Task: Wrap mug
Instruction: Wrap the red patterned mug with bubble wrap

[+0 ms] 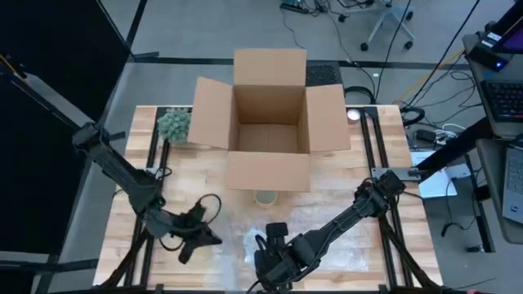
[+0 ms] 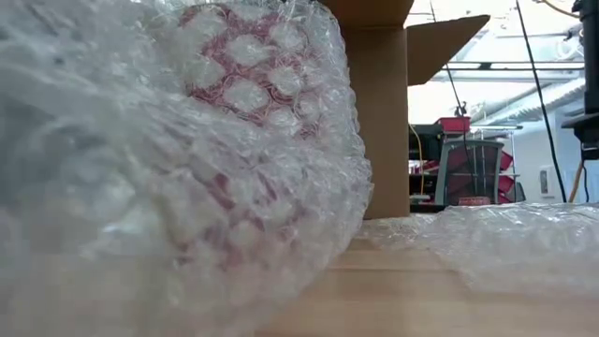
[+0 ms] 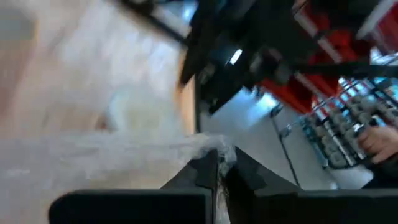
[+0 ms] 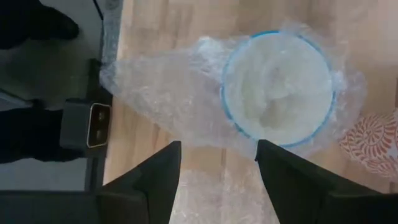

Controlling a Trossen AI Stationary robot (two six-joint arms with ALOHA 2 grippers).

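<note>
The mug (image 4: 277,93) stands near the table's near edge, with a blue rim and a pale inside. Clear bubble wrap (image 4: 168,87) is gathered around it. In the low view a red-and-white pattern (image 2: 243,94) shows through the bubble wrap (image 2: 140,168), which fills the left of the picture. My right gripper (image 4: 217,180) hangs open above the mug, one finger on either side of the wrap, touching nothing. My left gripper (image 1: 204,237) is to the left of the wrap, low over the table, and shut on the wrap. My left gripper (image 3: 217,177) pinches an edge of the bubble wrap (image 3: 214,146) between its two fingers, at their free ends. From the fingers the sheet (image 3: 93,152) stretches away over the table. Whether it holds one layer or several I cannot tell.
An open cardboard box (image 1: 270,122) stands at the far middle, flaps spread. A green bundle (image 1: 173,122) lies to its left, and a pale ring (image 1: 265,198) lies in front of it. More bubble wrap (image 2: 524,234) lies to the right. A small black camera (image 4: 87,124) sits at the near edge.
</note>
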